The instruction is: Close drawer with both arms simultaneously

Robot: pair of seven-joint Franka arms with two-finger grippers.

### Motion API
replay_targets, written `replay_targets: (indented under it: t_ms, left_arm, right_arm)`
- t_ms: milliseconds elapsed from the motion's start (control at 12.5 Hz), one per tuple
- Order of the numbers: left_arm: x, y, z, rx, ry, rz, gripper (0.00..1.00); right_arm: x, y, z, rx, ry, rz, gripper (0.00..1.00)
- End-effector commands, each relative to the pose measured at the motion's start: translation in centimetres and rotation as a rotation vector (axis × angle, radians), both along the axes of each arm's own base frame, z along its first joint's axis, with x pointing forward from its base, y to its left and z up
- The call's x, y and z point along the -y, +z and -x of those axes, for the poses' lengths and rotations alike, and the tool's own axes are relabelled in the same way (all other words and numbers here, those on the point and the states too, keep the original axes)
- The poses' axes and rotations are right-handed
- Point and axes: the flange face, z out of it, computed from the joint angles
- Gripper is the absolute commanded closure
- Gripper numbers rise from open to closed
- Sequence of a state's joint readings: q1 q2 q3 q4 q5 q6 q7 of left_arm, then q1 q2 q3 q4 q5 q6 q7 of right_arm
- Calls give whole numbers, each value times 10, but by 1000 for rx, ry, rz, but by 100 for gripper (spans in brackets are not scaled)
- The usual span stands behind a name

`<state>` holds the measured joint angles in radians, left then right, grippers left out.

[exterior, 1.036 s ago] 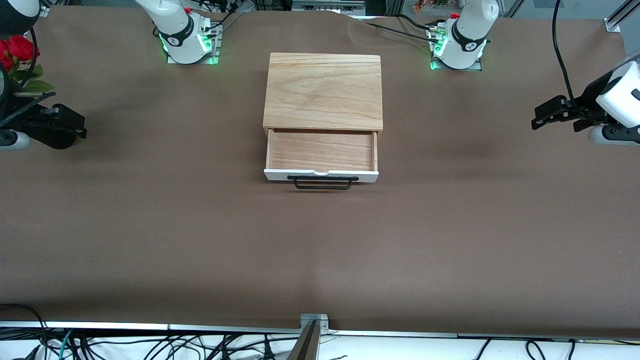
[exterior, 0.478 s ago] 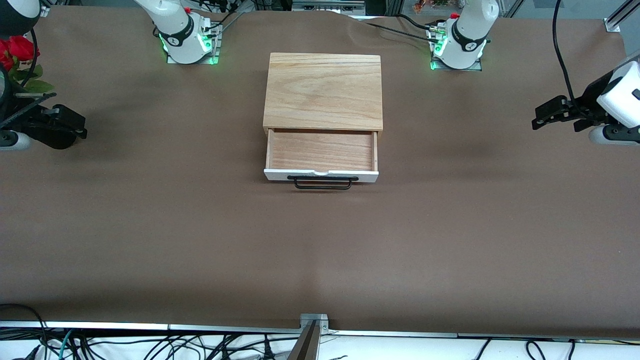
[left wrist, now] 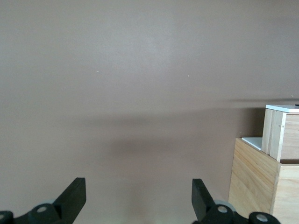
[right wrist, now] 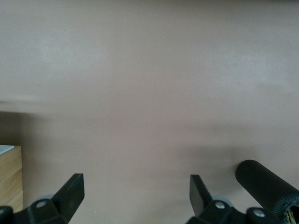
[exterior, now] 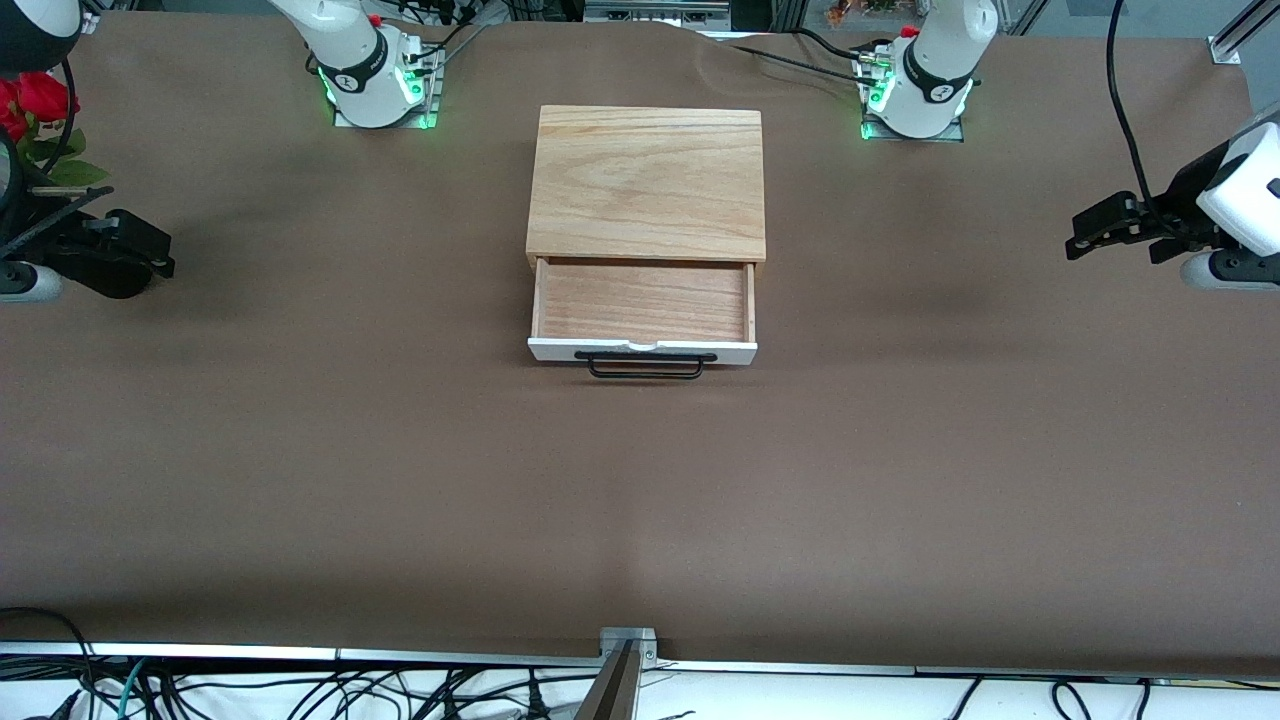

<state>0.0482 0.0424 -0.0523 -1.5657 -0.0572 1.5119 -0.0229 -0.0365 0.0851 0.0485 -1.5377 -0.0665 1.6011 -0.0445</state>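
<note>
The drawer [exterior: 643,312] stood pulled out of the wooden box [exterior: 647,183] at the middle of the brown surface [exterior: 640,500]. Its white front panel [exterior: 642,350] and black wire handle [exterior: 645,365] faced the front camera, and its tray looked bare.

The left tool [exterior: 1100,228] hung over the surface at the left arm's end, well apart from the drawer. In the left wrist view its fingers [left wrist: 73,197] were spread wide with nothing between them.

The right tool [exterior: 120,252] hung over the right arm's end, near some red flowers [exterior: 30,105]. Its fingers [right wrist: 72,190] were likewise spread and held nothing. A ribbed black cylinder [right wrist: 266,184] showed beside them; what it was could not be told.
</note>
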Motion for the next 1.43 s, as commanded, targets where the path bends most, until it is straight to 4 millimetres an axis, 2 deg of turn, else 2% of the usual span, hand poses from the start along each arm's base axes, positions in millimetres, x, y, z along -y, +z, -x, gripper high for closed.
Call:
replay_targets:
  t_ms: [0, 1036, 1355]
  left_arm:
    - [0, 5, 5, 13, 4, -16, 0]
    - [0, 5, 5, 13, 4, -14, 0]
    - [-1, 1, 2, 9, -8, -9, 0]
  right_arm:
    - [3, 4, -2, 9, -4, -18, 0]
    - [3, 3, -3, 13, 0, -19, 0]
    - [-24, -25, -18, -16, 39, -34, 0]
